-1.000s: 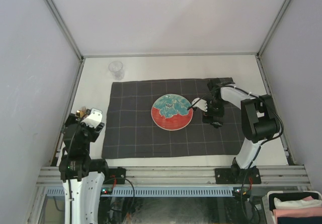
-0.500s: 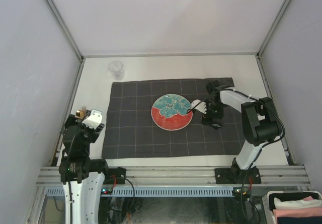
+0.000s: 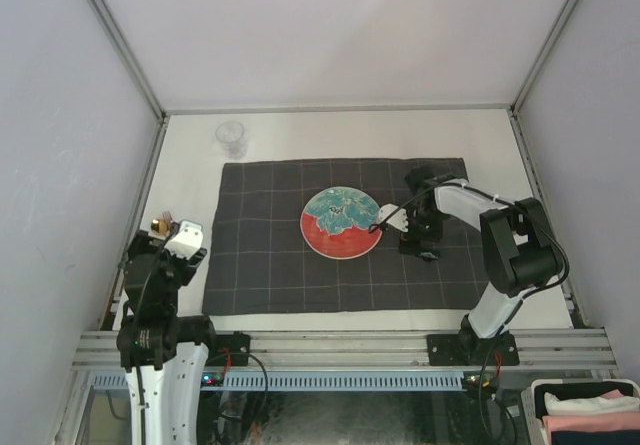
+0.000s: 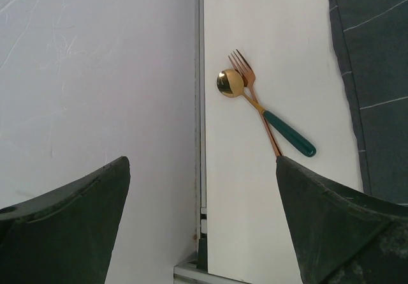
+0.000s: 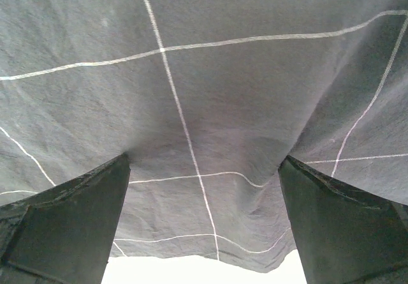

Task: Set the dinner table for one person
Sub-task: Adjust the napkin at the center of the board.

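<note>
Cloth (image 5: 191, 73) under right pincer (image 5: 204, 161), perhaps touching — it and left pincer (image 4: 203, 163) gape wide.

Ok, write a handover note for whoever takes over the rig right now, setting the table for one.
Left gripper: open, empty, above the fork and spoon by the left rail.
Right gripper: open, empty, low over the cloth, right of the plate.
Done: cloth spread on the dinner table, plate on it.
To do: fork, spoon and glass sit off the cloth, likely to be placed beside the plate.
</note>
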Tool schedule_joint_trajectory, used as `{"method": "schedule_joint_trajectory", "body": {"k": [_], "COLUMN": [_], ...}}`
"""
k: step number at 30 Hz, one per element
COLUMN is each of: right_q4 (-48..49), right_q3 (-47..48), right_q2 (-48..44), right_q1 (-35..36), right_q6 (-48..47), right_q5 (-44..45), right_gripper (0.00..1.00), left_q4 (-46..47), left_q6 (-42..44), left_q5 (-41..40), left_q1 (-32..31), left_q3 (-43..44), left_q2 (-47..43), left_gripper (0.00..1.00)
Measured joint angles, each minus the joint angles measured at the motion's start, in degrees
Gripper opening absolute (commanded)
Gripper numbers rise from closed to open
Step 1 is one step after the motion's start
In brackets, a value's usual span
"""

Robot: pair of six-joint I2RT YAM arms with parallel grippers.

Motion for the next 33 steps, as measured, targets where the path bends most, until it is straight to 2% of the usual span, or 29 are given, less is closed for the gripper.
{"method": "schedule_joint_trajectory", "body": {"k": [13,17,28,33], "right_q4": [0.2,-2.0,-7.7,-13.2], "right_q3": [-1.2,2.1,7.6,13.6], "right_q2": [-0.7,1.5,4.8,4.7], "right_q1": [1.1,0.0,-2.1,-4.2], "right_q6": [1.1,1.2,1.6,2.3], "right_q5": [0.7,0.2,-3.1,-9.6], "right_gripper": [1.00,1.00,1.00,1.00], "left_q4": [-1.0,-0.6,1.4,4.9], "left_q6": [0.9,1.5,2.6,6.6], "left_q5": [0.4,1.4,5.2,10.6], "left_q1": [0.0,0.0,0.0,0.0], "left_q3": [-0.2,-2.2,-2.2,-1.9], "left_q2": [-0.5,-0.2,8.2,14.0], "left_gripper": [1.00,1.00,1.00,1.00]}}
